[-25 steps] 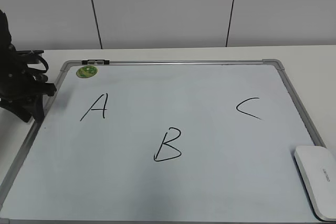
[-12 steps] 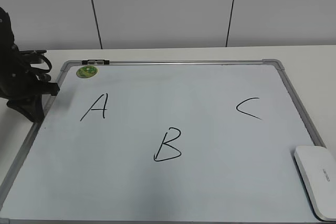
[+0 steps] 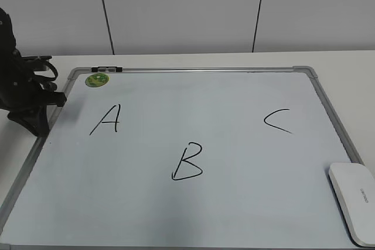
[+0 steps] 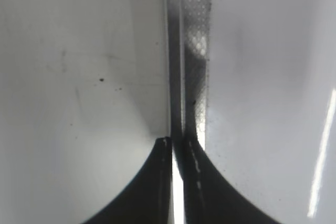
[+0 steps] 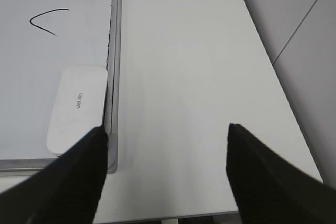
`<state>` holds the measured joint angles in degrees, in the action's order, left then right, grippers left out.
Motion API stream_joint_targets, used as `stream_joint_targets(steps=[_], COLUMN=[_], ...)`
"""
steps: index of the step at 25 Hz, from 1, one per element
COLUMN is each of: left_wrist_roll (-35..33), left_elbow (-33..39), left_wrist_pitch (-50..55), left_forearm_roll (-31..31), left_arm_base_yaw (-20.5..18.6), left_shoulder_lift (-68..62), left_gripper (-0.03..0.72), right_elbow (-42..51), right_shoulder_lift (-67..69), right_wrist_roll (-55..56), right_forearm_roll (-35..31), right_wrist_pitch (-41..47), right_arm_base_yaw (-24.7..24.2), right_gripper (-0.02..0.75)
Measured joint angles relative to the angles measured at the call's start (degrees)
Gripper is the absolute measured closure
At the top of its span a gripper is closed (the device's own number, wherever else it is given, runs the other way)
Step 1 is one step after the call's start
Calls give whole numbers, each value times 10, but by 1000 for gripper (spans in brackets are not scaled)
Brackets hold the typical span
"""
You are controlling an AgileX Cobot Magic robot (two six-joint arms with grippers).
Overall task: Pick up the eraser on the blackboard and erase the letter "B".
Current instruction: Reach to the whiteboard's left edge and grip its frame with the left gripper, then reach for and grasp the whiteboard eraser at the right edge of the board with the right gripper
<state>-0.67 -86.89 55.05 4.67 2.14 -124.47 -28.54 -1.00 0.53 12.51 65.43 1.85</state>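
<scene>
The blackboard (image 3: pixel 234 98) is a white board with a grey frame, flat on the table. The black letter "B" (image 3: pixel 187 162) is at its lower middle, an "A" (image 3: pixel 105 119) to the left and a "C" (image 3: pixel 277 120) to the right. The white eraser (image 3: pixel 354 200) lies at the board's lower right corner; in the right wrist view the eraser (image 5: pixel 76 108) sits just left of the jaws. My right gripper (image 5: pixel 165 129) is open and empty above the bare table beside the board's right frame. My left gripper (image 4: pixel 178 142) is shut and empty over the board's left frame (image 4: pixel 189 51); in the exterior view it (image 3: pixel 35 124) is at the left edge.
A round green magnet (image 3: pixel 96 79) and a small black clip (image 3: pixel 106 69) are at the board's top left. The white table (image 5: pixel 199 66) extends right of the board to its edge. A white panelled wall (image 3: pixel 187 10) stands behind.
My left gripper closed between the earliest frame and half a second ago, then stayed still. The eraser and letters have not moved.
</scene>
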Motion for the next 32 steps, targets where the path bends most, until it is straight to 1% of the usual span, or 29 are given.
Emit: stream_joint_targets(steps=[7,10,12,17,21,28,30,31,32], left_wrist_roll=[0,0,0,0,0,0,0,0,0], left_elbow=[0,0,0,0,0,0,0,0,0], left_wrist_pitch=[0,0,0,1,2,1,1,1,1], left_forearm_roll=[5,8,8,11,13,14,14,14,14], left_arm_base_yaw=[0,0,0,0,0,0,0,0,0], left_shoulder_lift=[0,0,0,0,0,0,0,0,0], left_gripper=[668,668,669,669,669,669,669,669,669], right_elbow=[0,-1,-1,-1,-1,-41,-60,-68,-76], right_shoulder_lift=[0,11,42,163,278,483,538,564,589], right_wrist_roll=[0,0,0,0,0,0,0,-5,-9], right_forearm_roll=[-4,-37,-64,-115,-131,-184,-192,-193,-196], right_wrist_pitch=[0,0,0,-5,-18,-66,-79,-85,-91], right_arm_base_yaw=[0,0,0,0,-1,-1,-1,-1,-1], right_gripper=[213,213,213,213,213,208,176,142,127])
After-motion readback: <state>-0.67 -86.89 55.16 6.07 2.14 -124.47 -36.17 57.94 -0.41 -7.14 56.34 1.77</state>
